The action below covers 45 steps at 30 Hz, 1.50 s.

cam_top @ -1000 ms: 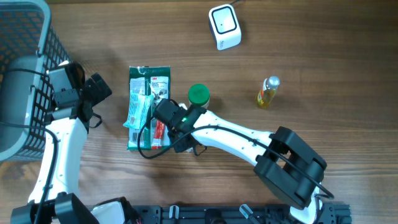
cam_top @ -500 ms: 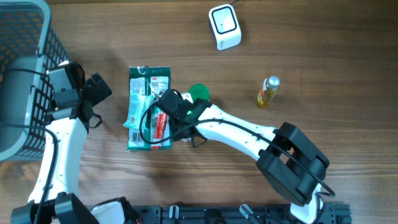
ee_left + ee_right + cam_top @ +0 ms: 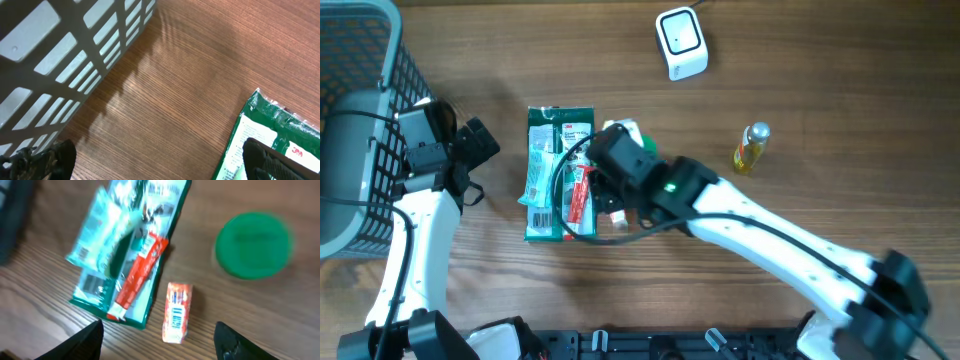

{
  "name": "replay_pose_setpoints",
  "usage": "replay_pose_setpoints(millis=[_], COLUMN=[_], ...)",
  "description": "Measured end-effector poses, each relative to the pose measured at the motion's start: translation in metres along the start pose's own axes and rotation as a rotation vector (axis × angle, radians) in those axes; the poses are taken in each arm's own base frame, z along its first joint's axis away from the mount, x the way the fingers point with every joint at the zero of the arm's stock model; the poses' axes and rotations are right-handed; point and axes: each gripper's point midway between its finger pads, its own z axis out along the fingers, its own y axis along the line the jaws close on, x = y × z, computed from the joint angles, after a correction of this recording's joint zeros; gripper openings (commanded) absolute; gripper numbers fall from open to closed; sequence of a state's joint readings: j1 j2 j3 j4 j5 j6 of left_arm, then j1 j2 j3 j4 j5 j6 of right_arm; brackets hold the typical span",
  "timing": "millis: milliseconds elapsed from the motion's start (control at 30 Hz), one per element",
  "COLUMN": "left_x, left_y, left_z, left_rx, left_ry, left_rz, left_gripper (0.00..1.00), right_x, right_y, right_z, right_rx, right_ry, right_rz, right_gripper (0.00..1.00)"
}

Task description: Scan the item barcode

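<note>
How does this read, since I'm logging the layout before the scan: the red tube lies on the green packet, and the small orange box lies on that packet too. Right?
Not quite. The small orange box lies on the bare wooden table beside the green packet, near its lower corner, not on it, as the right wrist view shows. The red tube does lie on the packet.

- A brown wood-grain table top (image 3: 840, 60) fills every view, its grain running side to side in the overhead view.
- A black metal rail (image 3: 650, 345) lines its near edge.
- Light is soft and even; a blurred lattice shadow (image 3: 125, 85) lies on the wood.
</note>
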<state>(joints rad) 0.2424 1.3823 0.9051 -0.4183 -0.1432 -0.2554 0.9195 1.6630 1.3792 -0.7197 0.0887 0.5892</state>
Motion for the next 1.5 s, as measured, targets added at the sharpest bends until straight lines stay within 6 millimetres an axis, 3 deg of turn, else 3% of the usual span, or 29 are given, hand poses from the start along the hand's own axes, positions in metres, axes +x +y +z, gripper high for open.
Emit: replay_pose_setpoints(millis=[33, 67, 200, 333, 433, 600, 667, 800, 967, 1133, 1267, 1367, 1500], left_x=[0.000, 0.000, 0.000, 0.000, 0.000, 0.000, 0.000, 0.000, 0.000, 0.000, 0.000, 0.000, 0.000], left_y=[0.000, 0.000, 0.000, 0.000, 0.000, 0.000, 0.000, 0.000, 0.000, 0.000, 0.000, 0.000, 0.000], left_z=[0.000, 0.000, 0.000, 0.000, 0.000, 0.000, 0.000, 0.000, 0.000, 0.000, 0.000, 0.000, 0.000], left_rx=[0.000, 0.000, 0.000, 0.000, 0.000, 0.000, 0.000, 0.000, 0.000, 0.000, 0.000, 0.000, 0.000], left_ry=[0.000, 0.000, 0.000, 0.000, -0.001, 0.000, 0.000, 0.000, 0.000, 0.000, 0.000, 0.000, 0.000], left_rz=[0.000, 0.000, 0.000, 0.000, 0.000, 0.000, 0.000, 0.000, 0.000, 0.000, 0.000, 0.000, 0.000], left_gripper=[1.00, 1.00, 1.00, 1.00, 1.00, 1.00, 1.00, 1.00, 1.00, 1.00, 1.00, 1.00, 1.00], right_x=[-0.005, -0.009, -0.027, -0.042, -0.056, -0.029, -0.022, -0.023, -0.038, -0.032, -0.010, -0.008, -0.005], right_y=[-0.007, -0.018, -0.061, -0.075, -0.071, -0.084, -0.087, -0.087, -0.079, -0.081, -0.089, -0.090, -0.091], right_z=[-0.017, -0.027, -0.033, -0.033, -0.015, 0.046, 0.058, 0.061, 0.062, 0.075, 0.102, 0.101, 0.098], right_rx=[0.018, 0.040, 0.123, 0.153, 0.139, 0.224, 0.244, 0.238, 0.179, 0.193, 0.250, 0.261, 0.278], right_ry=[-0.029, -0.043, -0.074, -0.138, -0.189, -0.086, -0.072, -0.093, -0.148, -0.127, -0.060, -0.047, -0.008], right_rz=[0.006, 0.021, 0.116, 0.254, 0.340, 0.531, 0.609, 0.746, 0.813, 0.832, 0.823, 0.791, 0.618], right_gripper=[0.79, 0.92, 1.00, 1.00, 1.00, 0.98, 0.98, 0.94, 0.90, 0.87, 0.77, 0.73, 0.72])
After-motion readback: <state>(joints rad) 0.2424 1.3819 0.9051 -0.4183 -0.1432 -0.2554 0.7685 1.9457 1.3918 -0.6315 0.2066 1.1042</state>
